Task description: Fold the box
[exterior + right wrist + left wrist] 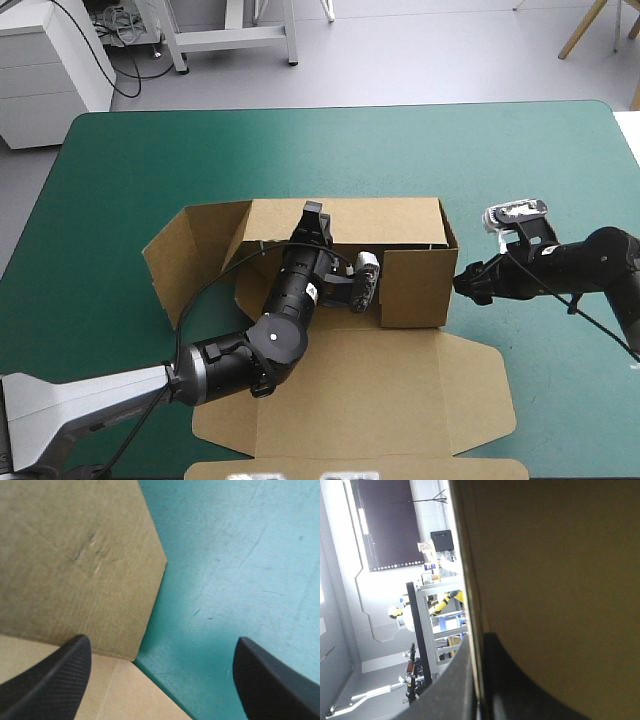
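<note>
Where the box [400, 228] sits: middle of the frame, on the teal-green counter [150, 160], walls up.
Left claw [313, 212]: clamped on the box's top panel.
Right claw [468, 283]: fingers apart, just right of the box.

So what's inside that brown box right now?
The left gripper is shut on the box's top panel. Nothing shows in the box, but its arm covers much of the floor.

Left hand [312, 214] on box's top panel; right hand [470, 284] right of it.
</note>
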